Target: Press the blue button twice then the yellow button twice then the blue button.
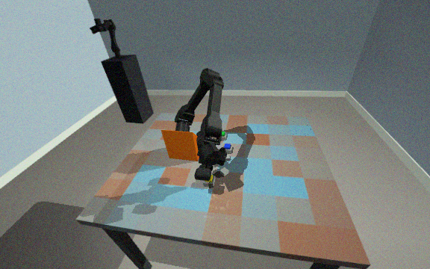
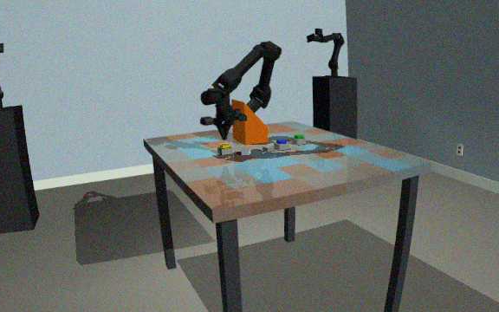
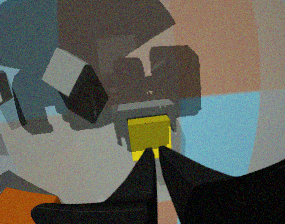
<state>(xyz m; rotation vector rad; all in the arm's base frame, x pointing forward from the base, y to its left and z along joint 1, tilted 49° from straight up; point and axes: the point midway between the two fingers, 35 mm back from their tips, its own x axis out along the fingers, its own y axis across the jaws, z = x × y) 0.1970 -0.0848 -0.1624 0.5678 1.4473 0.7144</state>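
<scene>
While hovering just above the yellow-capped grey push-button (image 1: 213,180) (image 2: 224,149) (image 3: 149,134), had black parallel-jaw gripper (image 1: 208,175) (image 2: 224,138) (image 3: 155,152) narrowed, fingertips nearly together, nothing gripped. Saw light-grey block (image 1: 222,172) (image 2: 243,152) (image 3: 64,71) near the tips; blue-capped grey push-button (image 1: 231,147) (image 2: 281,145) farther off, green-capped one (image 1: 223,134) (image 2: 299,136) farthest.

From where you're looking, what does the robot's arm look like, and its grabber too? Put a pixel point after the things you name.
The arm (image 1: 216,102) (image 2: 243,67) is all black, with long, straight pieces joined by chunky, rounded joints. Its grabber (image 2: 224,138) (image 3: 157,148) is black too, with two fingers that get thin and pointy. I can't make out any cables.
</scene>
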